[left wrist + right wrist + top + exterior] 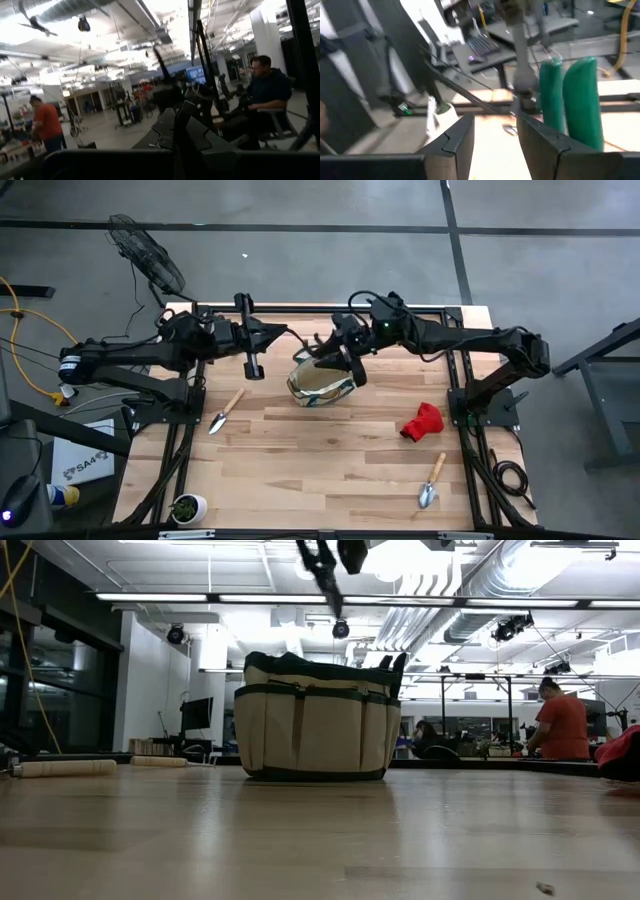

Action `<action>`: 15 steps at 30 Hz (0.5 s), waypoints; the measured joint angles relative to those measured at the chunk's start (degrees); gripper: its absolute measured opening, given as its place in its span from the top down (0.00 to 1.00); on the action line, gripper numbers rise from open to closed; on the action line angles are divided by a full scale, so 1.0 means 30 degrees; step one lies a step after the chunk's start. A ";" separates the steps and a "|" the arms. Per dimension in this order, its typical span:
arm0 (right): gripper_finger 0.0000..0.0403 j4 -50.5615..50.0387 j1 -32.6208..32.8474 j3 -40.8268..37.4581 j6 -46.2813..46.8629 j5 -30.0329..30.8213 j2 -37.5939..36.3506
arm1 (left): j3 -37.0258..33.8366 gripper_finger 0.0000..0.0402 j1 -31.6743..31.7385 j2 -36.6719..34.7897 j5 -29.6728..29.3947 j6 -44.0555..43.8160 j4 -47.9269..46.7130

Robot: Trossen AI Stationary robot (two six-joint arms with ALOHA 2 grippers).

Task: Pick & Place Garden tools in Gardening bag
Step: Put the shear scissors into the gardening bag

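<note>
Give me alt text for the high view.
Both arms meet over a beige bag at the back middle of a wooden table. A trowel lies left of the bag, a red glove to its right, another trowel nearer the front right.

Overhead, table-level, two wrist views

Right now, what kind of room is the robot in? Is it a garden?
No garden. It looks like a big indoor workshop or lab: ceiling pipes and strip lights overhead, benches with a monitor, and a person working behind. The bag sits on a wooden table.
</note>
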 joint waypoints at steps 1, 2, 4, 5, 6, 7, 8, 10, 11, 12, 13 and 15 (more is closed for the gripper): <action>0.66 -0.0666 0.0080 0.0000 -0.0486 0.0427 -0.0280 | 0.0014 1.00 0.0000 -0.0154 -0.0021 -0.0083 -0.0349; 0.66 -0.1286 0.0197 0.0000 -0.0944 0.1062 -0.0582 | 0.0020 1.00 0.0000 -0.0283 -0.0043 -0.0115 -0.0549; 0.66 -0.2484 0.0464 0.0007 -0.1764 0.2208 -0.1208 | 0.0029 1.00 0.0000 -0.0707 -0.0308 -0.0201 -0.1368; 0.66 -0.3053 0.0598 0.0007 -0.2084 0.2678 -0.1549 | 0.0029 1.00 0.0000 -0.0939 -0.0422 -0.0347 -0.1808; 0.66 -0.3671 0.0731 0.0007 -0.2350 0.3148 -0.1906 | 0.0029 1.00 0.0000 -0.1147 -0.0495 -0.0549 -0.2085; 0.66 -0.4237 0.0875 0.0007 -0.2585 0.3558 -0.2214 | 0.0029 1.00 0.0000 -0.1365 -0.0511 -0.0750 -0.2443; 0.66 -0.4728 0.1040 0.0007 -0.2782 0.4056 -0.2513 | 0.0029 1.00 0.0000 -0.1550 -0.0525 -0.1014 -0.2852; 0.66 -0.5672 0.1306 0.0007 -0.3157 0.5116 -0.3152 | 0.0029 1.00 0.0000 -0.1820 -0.0558 -0.1366 -0.3678; 0.66 -0.6188 0.1432 0.0007 -0.3287 0.5652 -0.3449 | 0.0029 1.00 0.0000 -0.1848 -0.0545 -0.1561 -0.4011; 0.66 -0.6582 0.1553 0.0007 -0.3436 0.6180 -0.3725 | 0.0029 1.00 0.0000 -0.1849 -0.0406 -0.1734 -0.4279; 0.66 -0.6965 0.1662 0.0007 -0.3511 0.6692 -0.3992 | 0.0029 1.00 0.0000 -0.1873 -0.0221 -0.1912 -0.4636; 0.66 -0.7885 0.1873 0.0007 -0.3535 0.7480 -0.4480 | 0.0029 1.00 0.0000 -0.1943 0.0371 -0.2218 -0.5263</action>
